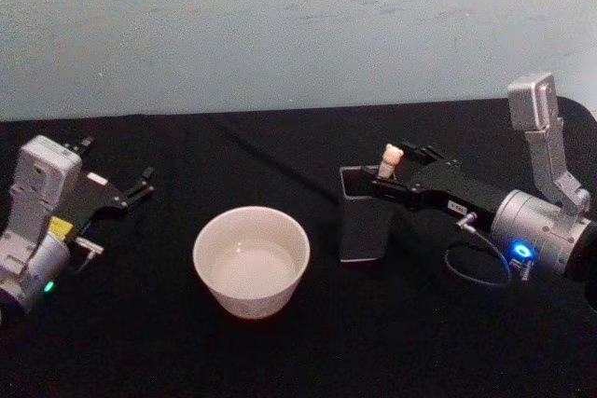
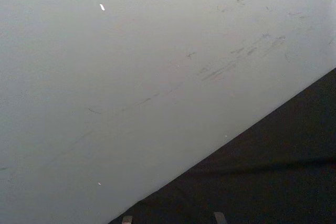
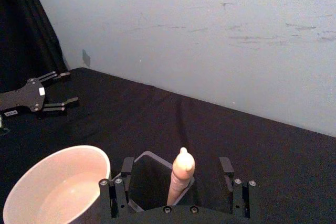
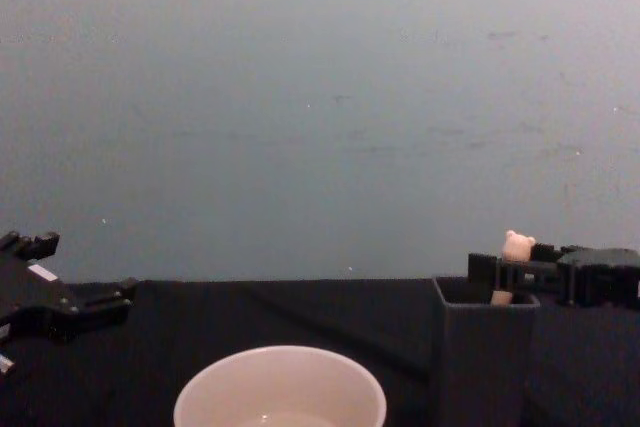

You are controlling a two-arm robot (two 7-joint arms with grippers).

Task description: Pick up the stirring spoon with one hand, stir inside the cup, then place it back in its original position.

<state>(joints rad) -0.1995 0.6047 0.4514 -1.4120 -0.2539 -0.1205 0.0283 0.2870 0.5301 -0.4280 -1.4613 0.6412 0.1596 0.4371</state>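
The stirring spoon (image 1: 392, 157) stands upright in the dark grey square holder (image 1: 362, 221), its bear head poking above the rim. My right gripper (image 1: 390, 174) is open at the holder's top, a finger (image 3: 127, 167) on each side of the beige handle (image 3: 181, 174), with gaps showing between them. The chest view shows the bear head (image 4: 518, 245) between the black fingers over the holder (image 4: 480, 347). Left of the holder sits the cream cup (image 1: 251, 261), holding nothing solid. My left gripper (image 1: 121, 188) rests open at the far left.
Black cloth covers the table (image 1: 308, 351), with a pale wall behind it. In the right wrist view the cup (image 3: 58, 187) stands close beside the holder (image 3: 152, 157), and the left gripper (image 3: 42, 95) lies farther off. A cable (image 1: 471, 272) loops by the right wrist.
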